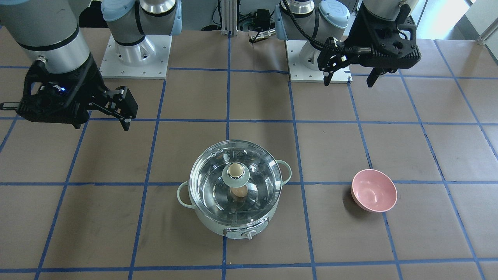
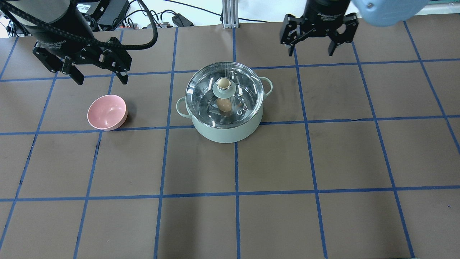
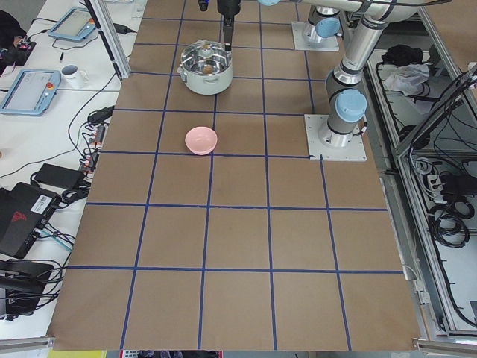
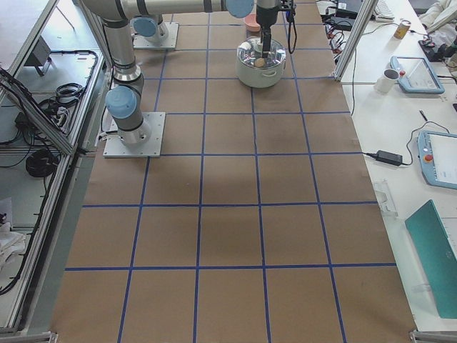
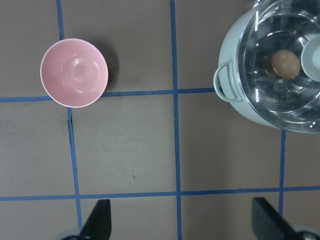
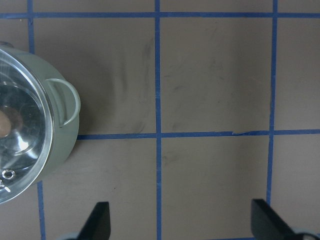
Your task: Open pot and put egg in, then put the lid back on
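The mint-green pot [image 2: 226, 133] stands mid-table with the glass lid [image 2: 244, 86] sitting on it. The tan egg [image 2: 224, 104] lies inside on the steel bottom and shows through the glass. It also shows in the front view [image 1: 239, 192] and the left wrist view [image 5: 285, 64]. My left gripper [image 2: 100, 80] is open and empty, high above the table, back-left of the pot near the pink bowl. My right gripper [image 2: 309, 53] is open and empty, high and back-right of the pot. Neither touches the pot [image 1: 249, 225] or lid [image 1: 210, 175].
An empty pink bowl [image 2: 107, 112] stands left of the pot, a grid square away. It also shows in the left wrist view [image 5: 74, 72]. The table is brown with blue tape lines. The arm bases stand at the table's robot-side edge.
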